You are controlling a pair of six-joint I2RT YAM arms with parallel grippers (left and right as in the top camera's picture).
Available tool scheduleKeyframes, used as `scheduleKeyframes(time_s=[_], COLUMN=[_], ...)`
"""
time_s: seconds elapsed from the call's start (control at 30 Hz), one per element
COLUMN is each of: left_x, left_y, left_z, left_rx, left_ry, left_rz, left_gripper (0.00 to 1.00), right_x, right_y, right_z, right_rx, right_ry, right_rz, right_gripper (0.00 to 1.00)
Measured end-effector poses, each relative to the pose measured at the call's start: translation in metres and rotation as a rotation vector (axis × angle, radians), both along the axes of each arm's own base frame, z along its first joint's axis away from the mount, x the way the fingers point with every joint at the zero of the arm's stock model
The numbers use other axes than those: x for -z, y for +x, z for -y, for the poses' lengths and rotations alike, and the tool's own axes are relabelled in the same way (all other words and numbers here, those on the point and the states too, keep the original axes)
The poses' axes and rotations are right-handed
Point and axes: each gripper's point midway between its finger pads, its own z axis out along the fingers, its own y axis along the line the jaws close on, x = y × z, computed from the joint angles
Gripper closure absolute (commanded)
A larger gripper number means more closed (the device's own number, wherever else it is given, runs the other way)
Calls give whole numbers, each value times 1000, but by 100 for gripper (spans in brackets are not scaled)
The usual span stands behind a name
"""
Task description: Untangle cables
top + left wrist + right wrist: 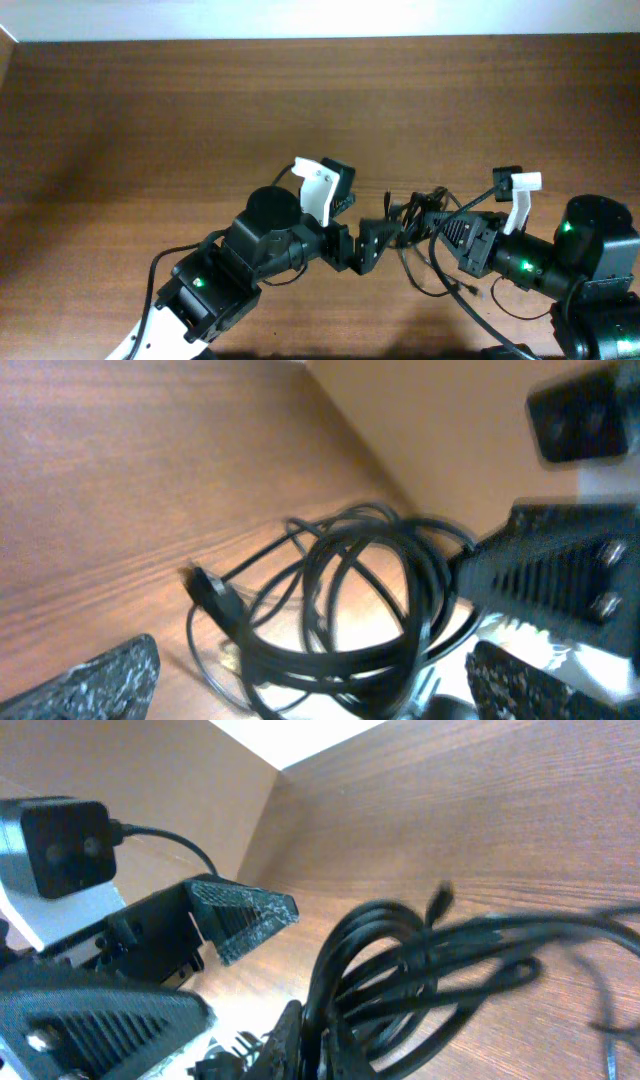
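The left gripper [372, 240] is released, its fingers spread wide on either side of the cables [415, 208]. The cables hang looped in the air between the arms. The right gripper [435, 222] is clenched on the cables' right edge.

Brown wooden table [150, 120], pale wall [320, 15]

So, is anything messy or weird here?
Yes. The cables are one tangled bunch between the left gripper and the right gripper. Their black loops cross over each other instead of lying apart.
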Motion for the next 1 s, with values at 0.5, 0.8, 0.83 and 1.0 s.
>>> scheduleKeyframes(time_s=[0.5, 0.8, 0.83, 1.0], left_x=[10, 17, 17, 24], left_y=[-54, -44, -45, -46], left_z=[22, 51, 51, 54], left_rx=[498, 551, 553, 562], left_ry=[97, 4, 0, 5], left_rz=[291, 204, 198, 169], left_gripper=[1, 60, 60, 62], right_x=[9, 9, 9, 9], right_y=[-5, -5, -5, -5], right_z=[1, 1, 1, 1], right_rx=[-27, -26, -26, -26], right_ry=[-43, -44, -44, -47], right_rz=[1, -1, 0, 2], right_gripper=[96, 96, 96, 96])
